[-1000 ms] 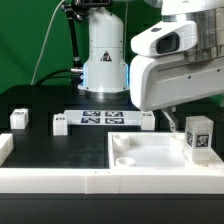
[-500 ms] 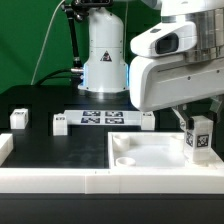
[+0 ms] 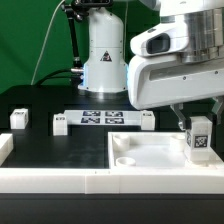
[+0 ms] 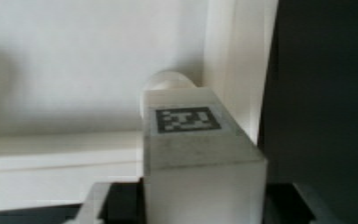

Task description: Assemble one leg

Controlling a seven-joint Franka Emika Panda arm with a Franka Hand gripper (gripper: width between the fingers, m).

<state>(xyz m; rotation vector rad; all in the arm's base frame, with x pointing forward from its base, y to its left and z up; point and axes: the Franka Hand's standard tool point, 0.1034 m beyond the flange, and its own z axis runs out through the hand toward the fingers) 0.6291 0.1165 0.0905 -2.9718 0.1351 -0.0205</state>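
Observation:
My gripper (image 3: 195,121) is shut on a leg (image 3: 199,139), a small white post with a black-and-white tag on its side. I hold it upright over the corner of the large white tray-like piece (image 3: 150,152) on the exterior view's right. In the wrist view the leg (image 4: 197,150) runs out from between my jaws, and its far end hides most of a round corner socket (image 4: 167,77). I cannot tell whether the leg's end touches the piece.
Three more legs (image 3: 18,118) (image 3: 60,123) (image 3: 148,120) stand on the black table, two of them at the ends of the marker board (image 3: 101,118). A white ledge (image 3: 50,181) runs along the front. The arm's base (image 3: 103,50) stands behind.
The gripper has shut on the leg over the tray-like piece's corner. Nothing else has moved.

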